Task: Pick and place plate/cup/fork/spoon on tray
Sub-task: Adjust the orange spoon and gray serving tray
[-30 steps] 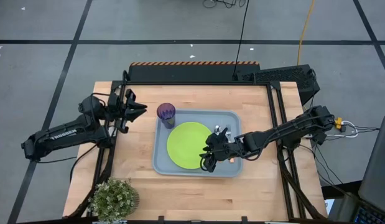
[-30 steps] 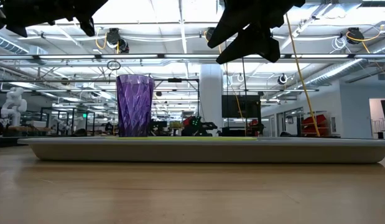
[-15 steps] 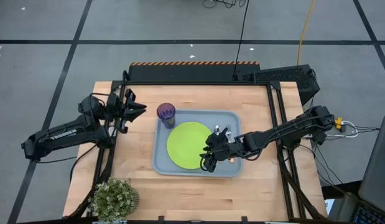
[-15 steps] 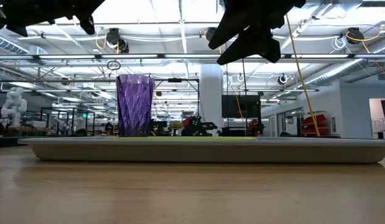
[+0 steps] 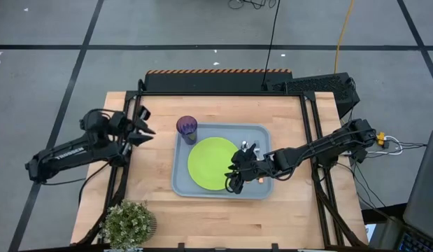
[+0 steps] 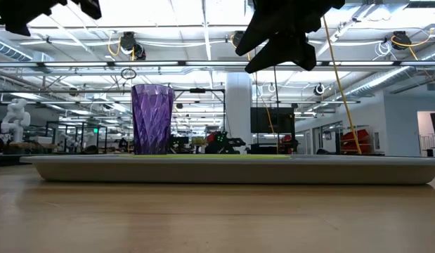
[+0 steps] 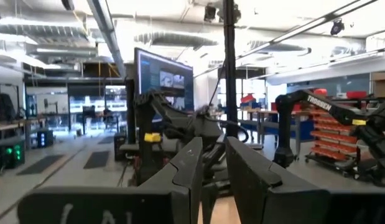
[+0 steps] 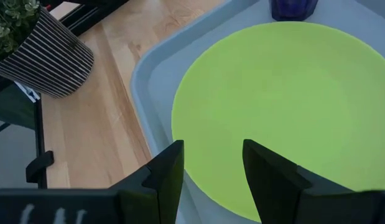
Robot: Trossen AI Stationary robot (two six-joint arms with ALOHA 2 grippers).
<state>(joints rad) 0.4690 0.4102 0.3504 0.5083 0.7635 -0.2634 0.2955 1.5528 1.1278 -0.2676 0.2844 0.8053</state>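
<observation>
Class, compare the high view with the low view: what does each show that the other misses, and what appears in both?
Only the high view shows the lime-green plate as a full disc, the utensils beside it, the potted plant, and the left end effector beyond the tray's left side. Only the low view shows the room behind the table, with ceiling lights. Both show the purple cup standing on the grey-blue tray and the right end effector, empty, above it.

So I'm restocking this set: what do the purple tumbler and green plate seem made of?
The faceted purple tumbler looks like translucent plastic, since background light shows through its walls. The flat round lime-green plate looks like matte plastic, evenly coloured without glare, though melamine is possible.
</observation>
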